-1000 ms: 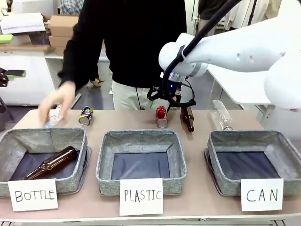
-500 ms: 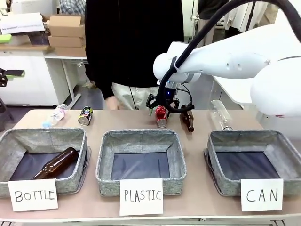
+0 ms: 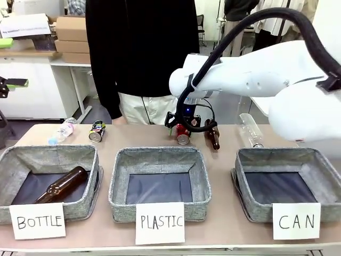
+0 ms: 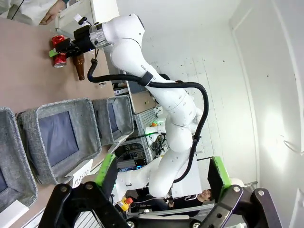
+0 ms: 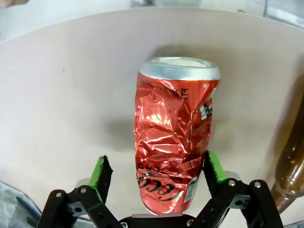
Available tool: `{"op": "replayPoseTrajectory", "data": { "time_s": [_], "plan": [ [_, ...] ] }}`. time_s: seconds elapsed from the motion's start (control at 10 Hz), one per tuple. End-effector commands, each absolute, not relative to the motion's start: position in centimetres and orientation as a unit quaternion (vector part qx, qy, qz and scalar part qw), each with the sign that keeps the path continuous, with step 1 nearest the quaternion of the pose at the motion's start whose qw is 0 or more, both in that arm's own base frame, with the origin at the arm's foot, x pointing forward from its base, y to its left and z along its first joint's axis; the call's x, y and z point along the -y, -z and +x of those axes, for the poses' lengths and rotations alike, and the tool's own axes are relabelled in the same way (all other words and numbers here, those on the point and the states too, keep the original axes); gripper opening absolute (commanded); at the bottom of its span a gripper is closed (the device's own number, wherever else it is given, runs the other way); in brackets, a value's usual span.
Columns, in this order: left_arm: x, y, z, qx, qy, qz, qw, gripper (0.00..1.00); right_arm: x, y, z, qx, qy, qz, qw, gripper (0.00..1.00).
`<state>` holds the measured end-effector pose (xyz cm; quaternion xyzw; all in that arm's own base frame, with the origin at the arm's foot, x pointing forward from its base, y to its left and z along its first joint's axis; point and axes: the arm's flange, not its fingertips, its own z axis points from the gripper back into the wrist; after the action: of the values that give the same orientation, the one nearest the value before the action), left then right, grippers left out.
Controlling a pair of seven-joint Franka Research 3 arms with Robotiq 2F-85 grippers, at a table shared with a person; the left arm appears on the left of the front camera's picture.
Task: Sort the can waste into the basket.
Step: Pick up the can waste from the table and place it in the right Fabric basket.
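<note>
At the left end of the table (image 3: pixel 106 224) sits the BOTTLE bin (image 3: pixel 50 154), with a brown glass bottle (image 3: pixel 59 185) lying slanted on its dark floor. Behind it, near the far edge, a clear plastic bottle (image 3: pixel 63 130) lies on its side. Just to the right of that lies the black printed can (image 3: pixel 97 131), its silver end toward the camera, well apart from both grippers. A person in a black top (image 3: pixel 141 48) stands at the far side, behind the PLASTIC bin (image 3: pixel 160 156) in the middle. Beyond that bin's far rim the red can (image 3: pixel 183 137) lies on the tabletop with the right gripper (image 3: pixel 183 127) lowered over it. In the right wrist view its green-padded fingers (image 5: pixel 100 173) stand apart, one on each side of the can's lower part. A gap shows at one pad, and the other seems to touch the can's edge, though that is hard to judge. Just right of the can lie a second brown bottle (image 3: pixel 212 135) and then a clear bottle (image 3: pixel 250 130). At the right end stands the basket (image 3: pixel 282 154) with its CAN card (image 3: pixel 297 220); both cans lie outside it. The left gripper (image 4: pixel 161 172) hangs in the air away from the table, fingers spread wide
</note>
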<state>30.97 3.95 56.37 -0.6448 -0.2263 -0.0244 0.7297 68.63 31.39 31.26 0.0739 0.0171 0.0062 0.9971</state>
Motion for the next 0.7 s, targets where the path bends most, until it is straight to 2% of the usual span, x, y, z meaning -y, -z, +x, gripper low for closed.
{"op": "replayPoseTrajectory", "data": {
  "time_s": [0.0,0.1,0.2,0.3,0.4,0.6],
  "plan": [
    [-3.8,-56.6,31.0,0.235,0.033,-0.652,0.720,1.00,-31.9,-31.6,69.6,-0.018,0.007,0.036,0.999,0.41],
    [-3.8,-56.6,31.0,0.235,0.033,-0.652,0.720,1.00,-32.0,-31.3,69.6,-0.022,0.003,0.030,0.999,0.41],
    [-3.8,-56.6,31.0,0.235,0.033,-0.652,0.720,1.00,-32.1,-30.9,69.7,-0.028,0.003,0.027,0.999,0.00],
    [-3.8,-56.6,31.0,0.235,0.033,-0.652,0.720,1.00,-32.2,-30.5,69.8,-0.031,0.002,0.020,0.999,0.35],
    [-3.8,-56.6,31.0,0.235,0.033,-0.652,0.720,1.00,-32.2,-30.4,69.8,-0.033,0.003,0.018,0.999,0.00],
    [-3.8,-56.6,31.0,0.235,0.033,-0.652,0.720,1.00,-31.8,-30.3,69.6,-0.033,0.005,0.023,0.999,0.00]
  ]
}}
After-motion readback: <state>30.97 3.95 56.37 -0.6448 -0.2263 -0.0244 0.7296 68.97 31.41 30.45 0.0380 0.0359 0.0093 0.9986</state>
